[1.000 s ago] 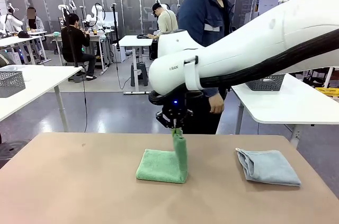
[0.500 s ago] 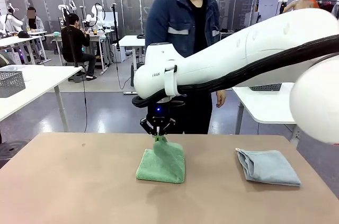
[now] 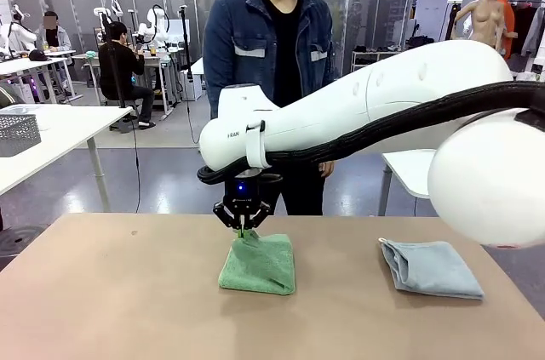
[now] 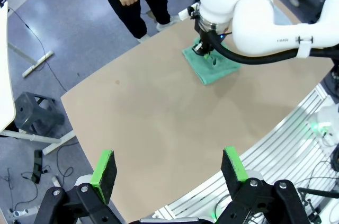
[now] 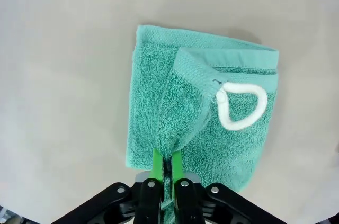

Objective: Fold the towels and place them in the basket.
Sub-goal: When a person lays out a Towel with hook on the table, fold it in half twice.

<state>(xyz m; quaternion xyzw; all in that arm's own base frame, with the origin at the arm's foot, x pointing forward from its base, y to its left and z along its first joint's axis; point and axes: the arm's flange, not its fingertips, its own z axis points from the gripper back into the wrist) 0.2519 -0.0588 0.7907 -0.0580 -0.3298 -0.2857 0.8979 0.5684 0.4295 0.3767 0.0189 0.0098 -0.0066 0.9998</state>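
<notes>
The light green towel lies folded at the table's middle, its top layer bunched up at the far edge. My right gripper is low over that edge, shut on a pinch of the green towel, with the green pads close together on the cloth. A white hanging loop shows on the top layer. The pale blue-grey towel lies folded at the table's right. My left gripper hangs open high above the near side of the table, far from the green towel. A grey basket is on the white table at the left.
A person in a dark jacket stands at the far edge, just behind my right arm, hands at their sides. The brown tabletop is bare on the left and in front. White tables stand beyond on both sides.
My right gripper has carried the raised towel flap leftward and down, laying it over the lower layer. The person has stepped left to stand behind the table's middle.
</notes>
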